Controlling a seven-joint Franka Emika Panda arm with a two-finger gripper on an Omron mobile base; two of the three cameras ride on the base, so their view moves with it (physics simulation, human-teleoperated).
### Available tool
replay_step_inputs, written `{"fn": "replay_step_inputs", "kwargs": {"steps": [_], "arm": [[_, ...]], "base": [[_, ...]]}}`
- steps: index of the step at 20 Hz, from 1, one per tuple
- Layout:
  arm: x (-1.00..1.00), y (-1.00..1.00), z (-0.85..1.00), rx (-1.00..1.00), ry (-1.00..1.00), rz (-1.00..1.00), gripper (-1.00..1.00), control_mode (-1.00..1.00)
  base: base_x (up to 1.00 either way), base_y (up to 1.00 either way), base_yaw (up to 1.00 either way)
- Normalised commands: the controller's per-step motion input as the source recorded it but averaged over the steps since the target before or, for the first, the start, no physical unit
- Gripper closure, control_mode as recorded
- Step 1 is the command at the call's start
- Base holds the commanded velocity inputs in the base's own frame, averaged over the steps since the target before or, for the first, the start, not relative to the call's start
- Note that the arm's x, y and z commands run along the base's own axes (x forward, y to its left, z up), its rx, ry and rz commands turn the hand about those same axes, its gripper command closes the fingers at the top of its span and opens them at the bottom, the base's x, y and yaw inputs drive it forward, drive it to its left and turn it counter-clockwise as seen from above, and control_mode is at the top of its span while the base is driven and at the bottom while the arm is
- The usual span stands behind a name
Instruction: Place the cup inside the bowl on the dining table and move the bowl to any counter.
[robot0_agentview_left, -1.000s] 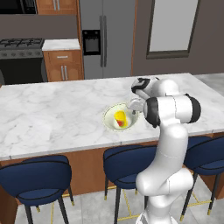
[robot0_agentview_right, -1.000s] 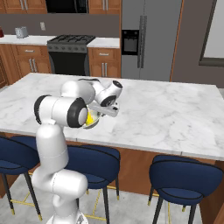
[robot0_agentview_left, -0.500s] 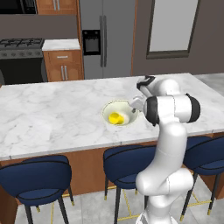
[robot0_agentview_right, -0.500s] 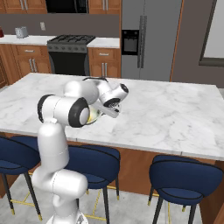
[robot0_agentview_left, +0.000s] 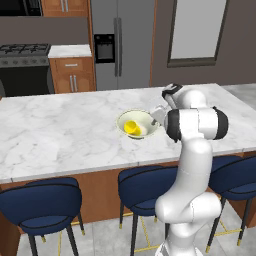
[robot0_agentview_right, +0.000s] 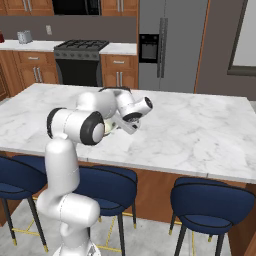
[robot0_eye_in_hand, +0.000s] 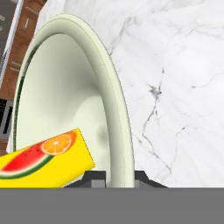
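Observation:
The pale cream-green bowl (robot0_agentview_left: 141, 121) is over the middle of the dining table (robot0_agentview_left: 65, 135), and the yellow cup (robot0_agentview_left: 132, 128) lies on its side inside it. My gripper (robot0_agentview_left: 156, 114) is shut on the bowl's right rim. In the hand view the bowl (robot0_eye_in_hand: 65, 100) shows at a slant, its inside open to view. There the gripper (robot0_eye_in_hand: 119, 178) has a dark fingertip on each side of the thin rim. Beside it lies the cup (robot0_eye_in_hand: 41, 159), showing its red fruit patch. From the right base view my gripper (robot0_agentview_right: 121, 125) sits low behind my arm, which hides most of the bowl (robot0_agentview_right: 108, 128).
Navy stools (robot0_agentview_left: 45, 205) line the table's near edge. At the back stand a stove (robot0_agentview_right: 80, 60), a steel fridge (robot0_agentview_left: 120, 42) and a counter (robot0_agentview_left: 69, 51) over wooden cabinets. Bare marble stretches left and right of the bowl.
The cup, upright in the bowl a second ago, now lies on its side. Bowl and gripper have shifted slightly away from the near edge, and the hand has turned.

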Motion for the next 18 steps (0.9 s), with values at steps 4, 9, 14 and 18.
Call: {"fn": "replay_step_inputs", "kwargs": {"steps": [4, 9, 14, 18], "arm": [[0.00, -0.01, 0.17, 0.04, 0.11, -0.06, 1.00, -1.00], [0.00, 0.00, 0.26, 0.01, 0.12, -0.05, 1.00, -1.00], [0.00, 0.00, 0.19, 0.00, 0.01, -0.01, 1.00, -1.00], [0.00, 0.00, 0.17, 0.02, 0.00, 0.00, 1.00, -1.00]], "base": [[0.00, 0.00, 0.00], [0.00, 0.00, 0.00], [0.00, 0.00, 0.00], [0.00, 0.00, 0.00]]}}
